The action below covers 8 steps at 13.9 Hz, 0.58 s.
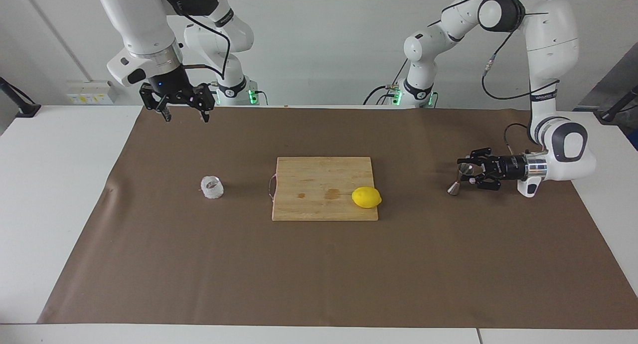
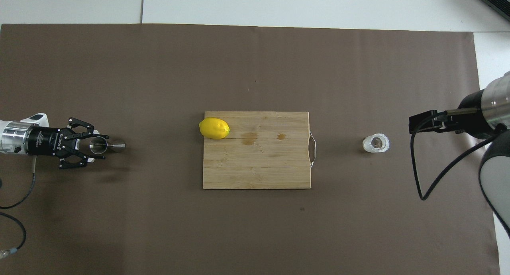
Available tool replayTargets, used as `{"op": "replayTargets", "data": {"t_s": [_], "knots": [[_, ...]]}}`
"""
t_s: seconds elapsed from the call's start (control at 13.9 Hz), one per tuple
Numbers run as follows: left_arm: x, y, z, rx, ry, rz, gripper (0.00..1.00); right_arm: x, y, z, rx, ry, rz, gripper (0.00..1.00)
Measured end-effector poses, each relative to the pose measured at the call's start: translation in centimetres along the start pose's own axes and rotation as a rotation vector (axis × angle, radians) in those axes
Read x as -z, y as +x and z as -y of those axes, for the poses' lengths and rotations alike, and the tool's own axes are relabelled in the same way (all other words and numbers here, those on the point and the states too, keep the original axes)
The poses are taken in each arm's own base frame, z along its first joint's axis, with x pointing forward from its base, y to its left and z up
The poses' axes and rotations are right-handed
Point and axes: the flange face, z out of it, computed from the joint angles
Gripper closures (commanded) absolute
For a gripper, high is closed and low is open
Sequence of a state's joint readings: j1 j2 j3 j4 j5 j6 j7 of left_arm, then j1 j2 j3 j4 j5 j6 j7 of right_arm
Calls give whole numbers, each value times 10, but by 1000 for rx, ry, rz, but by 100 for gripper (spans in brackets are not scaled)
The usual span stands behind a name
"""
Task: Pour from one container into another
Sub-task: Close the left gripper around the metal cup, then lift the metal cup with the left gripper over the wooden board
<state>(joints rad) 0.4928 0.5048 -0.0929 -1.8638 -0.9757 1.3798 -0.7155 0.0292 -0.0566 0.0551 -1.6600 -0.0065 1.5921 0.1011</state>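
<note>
Jigger (image 1: 460, 178) stands upright on the brown mat (image 1: 319, 274) toward the left arm's end of the table, well apart from the board (image 1: 319, 182). The left gripper (image 1: 467, 174) lies level with the table and points at the jigger from the side, its two fingers on either side of the jigger's upper cone. In the overhead view the fingertips sit just beside the cone's rim (image 2: 98, 145), but whether they press on the steel or leave a thin gap cannot be told, so the grip is uncertain.

The cup (image 1: 212, 187), squat and whitish with a bumpy wall, stands on the mat toward the right arm's end of the table, near the board's wire handle (image 1: 271, 185) but not touching it. The cup and the jigger are well apart, with the board between them.

The right gripper (image 1: 185, 113) hangs raised, over the right arm's end of the mat, with its fingers spread wide and nothing between them. The right arm waits.

A lemon (image 1: 366, 197) lies on the board, at the corner toward the left arm's end and farther from the robots. Two small dark stains mark the wood beside it.
</note>
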Motion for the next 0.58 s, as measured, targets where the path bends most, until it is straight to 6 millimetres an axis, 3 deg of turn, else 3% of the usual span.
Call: {"op": "replayTargets", "data": {"t_s": [0.07, 0.36, 0.5, 0.58], "knots": [[0, 0, 0, 5, -2, 2, 73, 0, 0, 0, 0, 0, 0, 0], [0, -1, -1, 5, -10, 9, 81, 0, 0, 0, 0, 0, 0, 0], [0, -1, -2, 5, -12, 11, 100, 0, 0, 0, 0, 0, 0, 0], [0, -2, -2, 5, -14, 13, 100, 0, 0, 0, 0, 0, 0, 0]]}}
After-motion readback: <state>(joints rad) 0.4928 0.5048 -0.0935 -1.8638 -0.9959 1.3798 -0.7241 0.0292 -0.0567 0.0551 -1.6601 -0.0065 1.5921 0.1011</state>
